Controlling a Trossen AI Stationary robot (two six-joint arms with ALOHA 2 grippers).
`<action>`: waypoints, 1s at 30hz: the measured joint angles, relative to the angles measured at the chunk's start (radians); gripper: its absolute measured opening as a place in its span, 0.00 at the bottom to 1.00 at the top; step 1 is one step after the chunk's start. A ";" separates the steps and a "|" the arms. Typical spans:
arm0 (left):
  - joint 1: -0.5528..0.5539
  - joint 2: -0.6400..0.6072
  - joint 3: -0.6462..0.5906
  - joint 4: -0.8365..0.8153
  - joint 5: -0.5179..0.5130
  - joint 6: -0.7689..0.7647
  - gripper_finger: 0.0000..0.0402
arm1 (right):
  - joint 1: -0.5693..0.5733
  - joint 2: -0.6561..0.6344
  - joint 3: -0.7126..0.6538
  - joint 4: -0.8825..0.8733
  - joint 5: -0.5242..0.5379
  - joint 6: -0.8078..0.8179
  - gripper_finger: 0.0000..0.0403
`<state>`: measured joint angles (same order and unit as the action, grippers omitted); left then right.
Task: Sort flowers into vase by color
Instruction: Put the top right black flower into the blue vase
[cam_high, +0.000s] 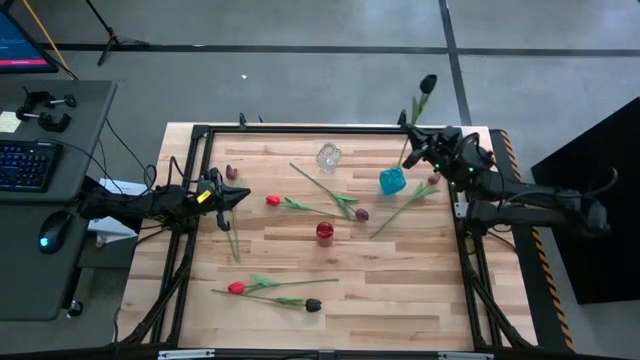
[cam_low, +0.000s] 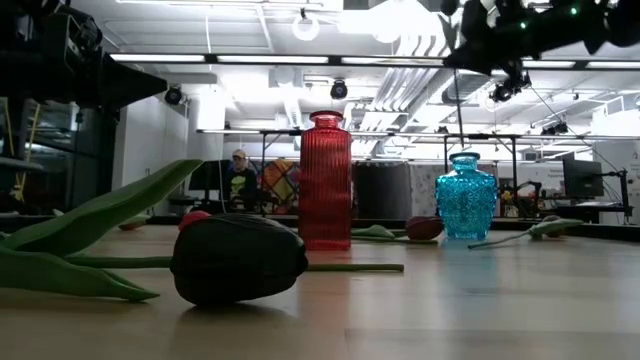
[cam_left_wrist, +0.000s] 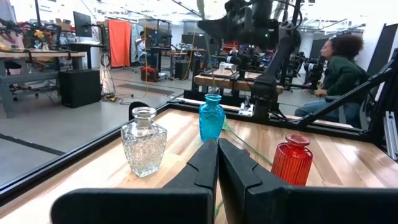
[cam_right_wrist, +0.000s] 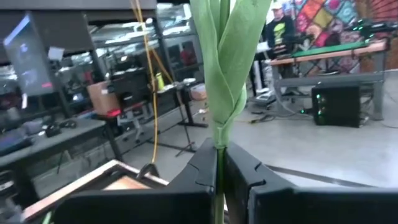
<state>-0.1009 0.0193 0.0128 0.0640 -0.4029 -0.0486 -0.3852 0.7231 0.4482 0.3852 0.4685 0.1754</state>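
The right gripper (cam_high: 420, 148), clenching 1 dark tulip (cam_high: 427, 84) upright, should lower its stem straight into the blue vase (cam_high: 392, 181) just below; the left gripper (cam_high: 243, 196) rests closed.

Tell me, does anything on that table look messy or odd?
Tulips lie scattered flat, like a near-black one at the front, while the red vase, blue vase and clear vase stand empty.
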 joint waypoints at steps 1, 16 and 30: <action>0.000 0.000 0.000 0.000 0.000 0.000 0.00 | -0.011 -0.009 -0.012 0.001 -0.007 -0.001 0.00; 0.000 0.000 0.000 0.000 0.000 0.000 0.00 | -0.033 0.070 -0.055 -0.025 -0.102 -0.028 0.00; 0.000 0.000 0.000 0.000 0.000 0.000 0.00 | -0.016 0.097 -0.055 -0.081 -0.206 -0.018 0.18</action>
<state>-0.1005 0.0196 0.0124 0.0639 -0.4026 -0.0486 -0.4015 0.8202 0.3935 0.3043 0.2621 0.1570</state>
